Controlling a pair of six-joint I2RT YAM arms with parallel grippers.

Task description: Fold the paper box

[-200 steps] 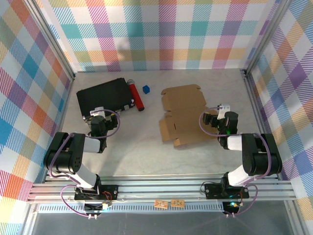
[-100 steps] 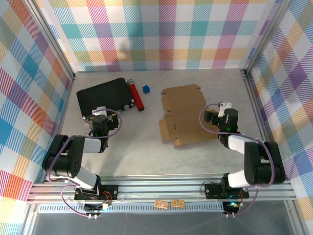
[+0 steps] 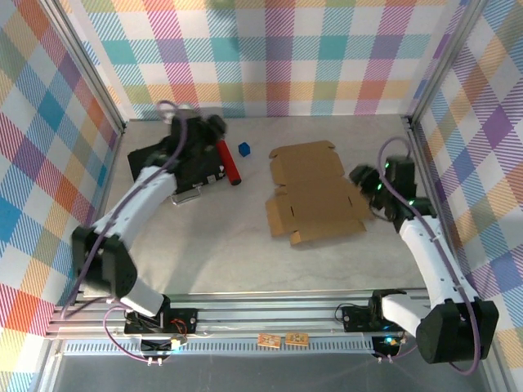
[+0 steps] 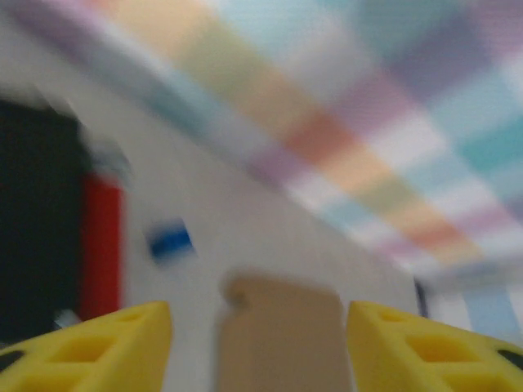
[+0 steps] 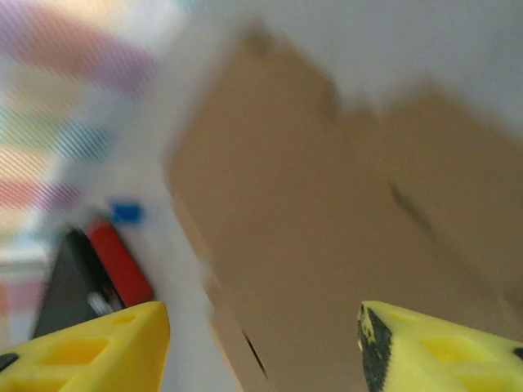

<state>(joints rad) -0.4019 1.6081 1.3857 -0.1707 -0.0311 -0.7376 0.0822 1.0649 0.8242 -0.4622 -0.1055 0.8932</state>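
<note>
The marbled table (image 3: 212, 245) lay inside plaid-patterned walls, with both arms reaching out over it from the near edge. The left arm stretched long and diagonal from its base toward the far left corner. Its wrist was raised above the far edge of the black case (image 3: 147, 167), and the left gripper (image 3: 214, 127) was turned to the right. The right arm rose along the right side of the table and bent inward, and the right gripper (image 3: 360, 176) pointed left at the right edge of the paper box (image 3: 315, 196). It did not touch the cardboard.

The paper box lay unfolded and flat on the table, right of centre, its flaps spread out around the middle panel. Neither gripper held it.

The black case lay flat at the far left, partly under the left arm. Just beside its right end lay a red cylinder (image 3: 230, 161), and a small blue block (image 3: 243, 148) sat near the cylinder's far end, between the case and the box.

In the blurred left wrist view, the left gripper (image 4: 259, 343) had its yellow fingers (image 4: 98, 343) spread wide with nothing between them. The box (image 4: 282, 335) lay ahead of them, with the cylinder (image 4: 102, 237) and block (image 4: 170, 241) off to the left.

The right wrist view, also blurred, showed the right gripper (image 5: 261, 343) with its fingers (image 5: 82, 347) likewise spread apart and empty. The box (image 5: 327, 245) lay close ahead of them.
</note>
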